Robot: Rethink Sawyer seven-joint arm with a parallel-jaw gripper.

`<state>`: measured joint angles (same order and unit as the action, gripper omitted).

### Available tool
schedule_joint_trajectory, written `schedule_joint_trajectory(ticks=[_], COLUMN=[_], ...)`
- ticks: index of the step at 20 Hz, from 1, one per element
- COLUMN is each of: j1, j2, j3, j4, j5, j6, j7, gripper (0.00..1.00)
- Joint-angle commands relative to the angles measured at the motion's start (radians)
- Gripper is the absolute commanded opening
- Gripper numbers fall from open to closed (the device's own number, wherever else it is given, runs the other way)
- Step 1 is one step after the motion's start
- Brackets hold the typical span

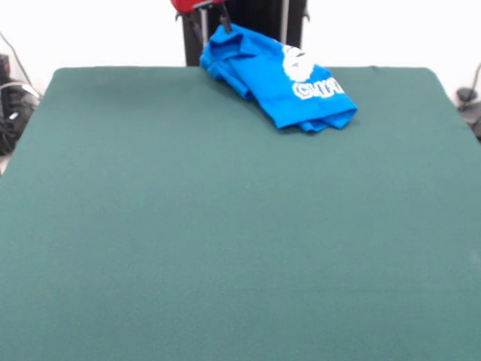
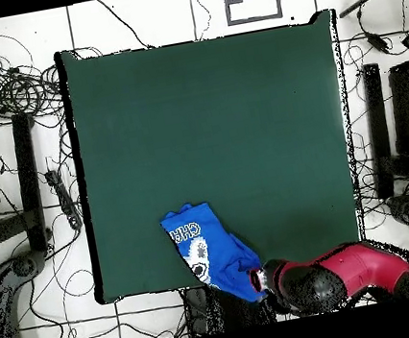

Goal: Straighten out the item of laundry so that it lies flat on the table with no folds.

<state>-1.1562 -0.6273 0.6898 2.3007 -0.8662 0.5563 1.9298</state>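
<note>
The item of laundry [image 1: 278, 79] is a bright blue T-shirt, bunched and folded, with part of its white print showing. It rests at the far edge of the green table [image 1: 225, 226], right of the middle. Its upper left corner is drawn up into a peak where my gripper [image 1: 218, 22] comes down, open at that corner. In the overhead view the shirt [image 2: 208, 249] lies near the table's [image 2: 211, 127] bottom edge and trails off it toward the gripper [image 2: 261, 279], at the end of the red arm [image 2: 349, 273].
Coiled cables [image 2: 9, 89] lie on the floor beside the table's left side in the overhead view, and black stands [image 2: 377, 127] line its right side. The black pedestal [image 1: 255, 19] rises right behind the shirt.
</note>
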Motion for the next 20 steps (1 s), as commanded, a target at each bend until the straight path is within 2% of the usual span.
schedule_joint_trajectory(ticks=[1, 10, 20], j1=[0.051, 0.049, 0.037], j2=[0.086, 0.107, 0.072], j3=[0.030, 0.029, 0.044], j4=[-0.136, -0.148, -0.119], j5=[-0.066, -0.085, -0.069], j6=[0.047, 0.046, 0.059], j7=[-0.188, -0.181, -0.182], gripper=[1.00, 1.00, 1.00])
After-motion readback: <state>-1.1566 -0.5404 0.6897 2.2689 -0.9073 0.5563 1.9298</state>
